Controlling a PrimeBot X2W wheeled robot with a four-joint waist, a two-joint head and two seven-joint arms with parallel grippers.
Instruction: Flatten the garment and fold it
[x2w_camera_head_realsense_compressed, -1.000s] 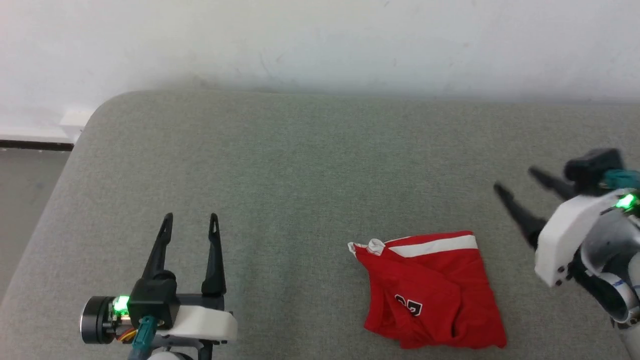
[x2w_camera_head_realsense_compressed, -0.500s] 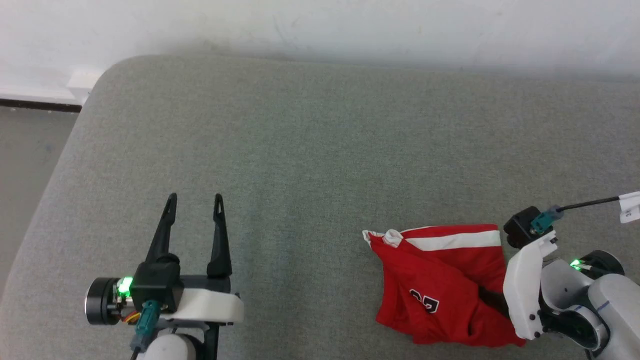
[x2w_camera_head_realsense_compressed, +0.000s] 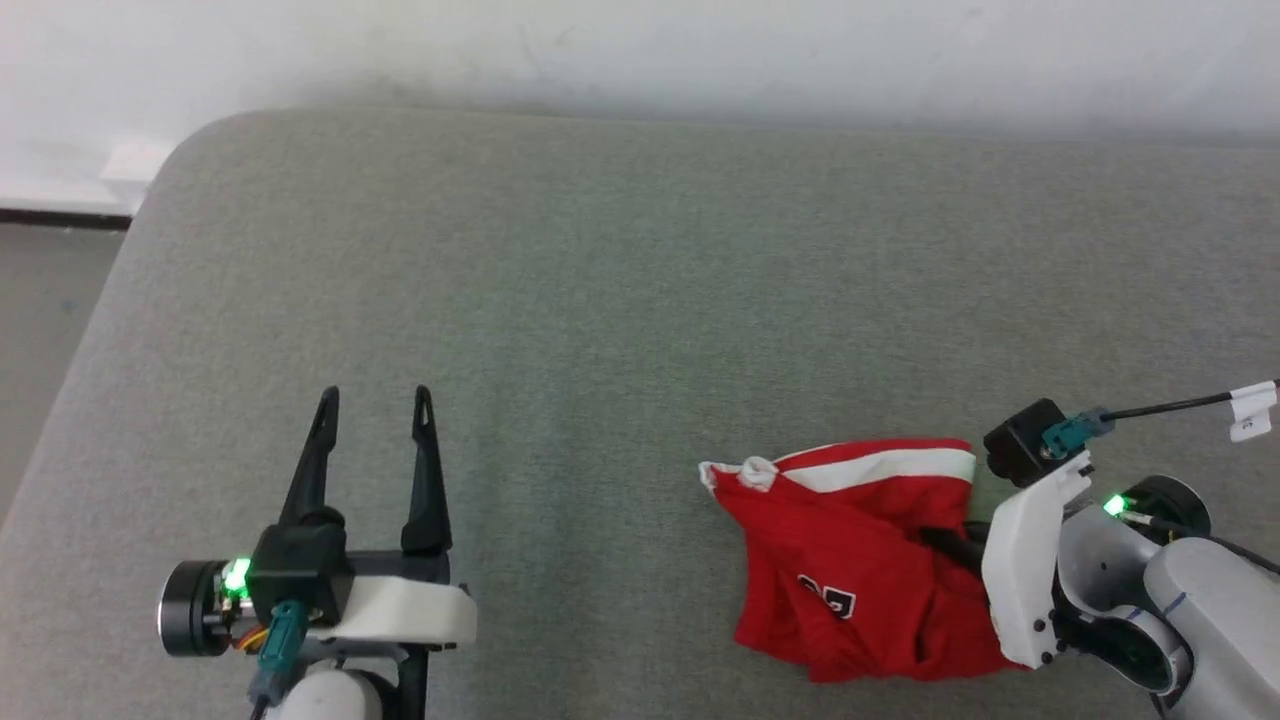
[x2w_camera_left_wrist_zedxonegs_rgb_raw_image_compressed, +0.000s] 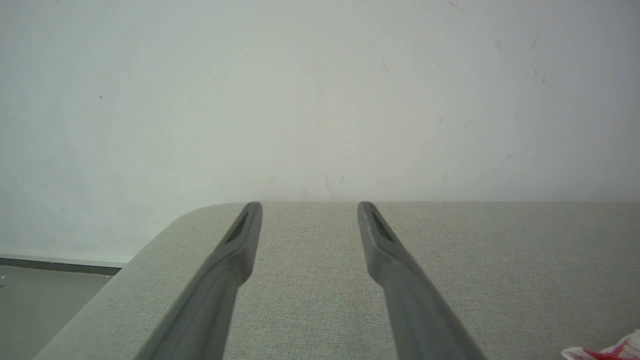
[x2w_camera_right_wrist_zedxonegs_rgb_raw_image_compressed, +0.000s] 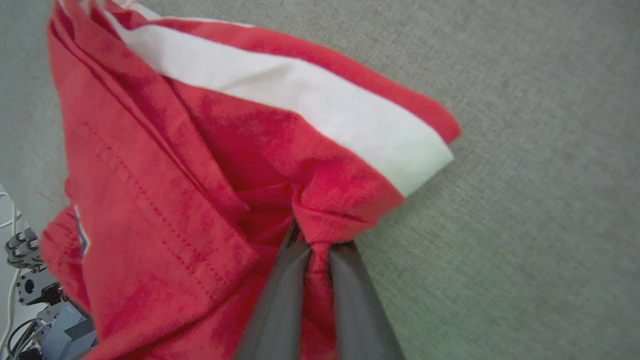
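Swinging down from where it hung raised and spread at the far right a second ago, the right arm now sits low at the right edge of the red fabric shorts (x2w_camera_head_realsense_compressed: 850, 560), which bunch up toward it more than before. The right jaws are pinched together on a fold of red cloth; in the right wrist view the two dark fingers (x2w_camera_right_wrist_zedxonegs_rgb_raw_image_compressed: 280, 305) meet with the fabric squeezed between them, just below the end of the white stripe (x2w_camera_right_wrist_zedxonegs_rgb_raw_image_compressed: 300, 100).

Everything rests on a grey-green, woven-fabric padded surface (x2w_camera_head_realsense_compressed: 600, 300) with a rounded far-left corner. Behind it stands a scuffed white wall (x2w_camera_head_realsense_compressed: 640, 50); at the left a grey floor (x2w_camera_head_realsense_compressed: 40, 300) meets the wall at a dark skirting strip (x2w_camera_head_realsense_compressed: 60, 217).

Crumpled at the near right of the padded surface, the shorts have their white stripe running left to right along the far edge, ending in a small white bunch at the far-left corner. A partly hidden dark-and-white number print (x2w_camera_head_realsense_compressed: 828, 600) faces up, tilted, toward the near side. No single long axis is clear in the heap.

Well apart at the near left, the left jaws stand wide and hold nothing, their fingers (x2w_camera_head_realsense_compressed: 428, 470) pointing toward the far wall.
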